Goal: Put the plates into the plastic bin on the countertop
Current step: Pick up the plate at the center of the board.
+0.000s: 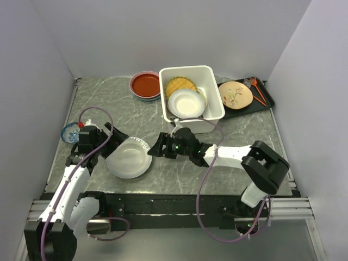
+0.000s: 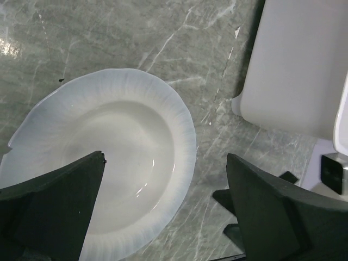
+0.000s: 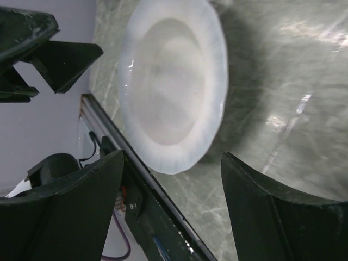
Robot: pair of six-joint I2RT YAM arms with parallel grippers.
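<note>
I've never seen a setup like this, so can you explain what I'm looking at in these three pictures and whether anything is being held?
These are two robot arms bolted to the near edge of a marble-look countertop. The big picture looks down from above; the other two come from small cameras on each wrist, showing that arm's own dark fingers.

A white plate lies on the counter between the left gripper and the right gripper. Both stand open and hold nothing.

Further back, a white plastic bin already holds a yellow lattice plate and another white plate. A red plate sits beside it, and a cream plate rests on a black tray.
</note>
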